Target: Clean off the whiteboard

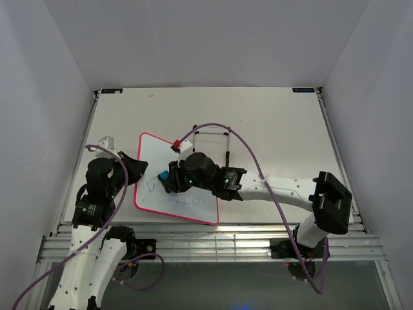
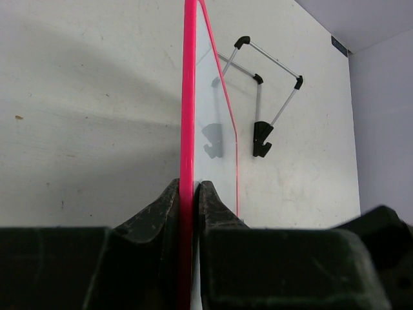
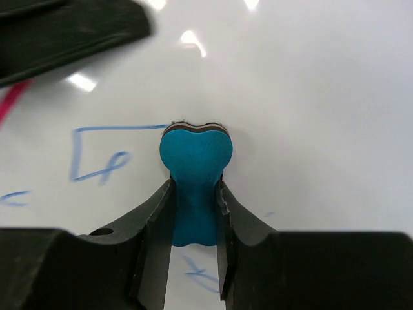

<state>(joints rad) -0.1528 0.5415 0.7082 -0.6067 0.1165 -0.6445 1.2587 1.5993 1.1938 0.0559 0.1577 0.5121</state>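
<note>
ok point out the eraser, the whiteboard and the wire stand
eraser point(image 3: 197, 150): right wrist view, on its blue rounded head
whiteboard point(image 1: 155, 158): top external view, on bare white surface near its far left corner
wire stand point(image 2: 261, 137): left wrist view, on its black foot

**Bright, even light from above; your wrist views go soft close to the lens.**

Your overhead view is evenly lit and sharp, with only faint, soft-edged shadows beneath the arms. Ahead of the right hand point(image 3: 194, 187), small white glare spots sit on the glossy whiteboard point(image 3: 310, 97). The eraser point(image 3: 195, 152) between its fingers is crisp, but the dark area beyond it and to its left is out of focus. At the left hand point(image 2: 188, 188) the fingers read as near-black and blurred. A broad, soft shadow lies on the surface point(image 2: 77, 97) to its left, and the board's face mirrors the wire stand point(image 2: 261, 139) beyond.
</note>
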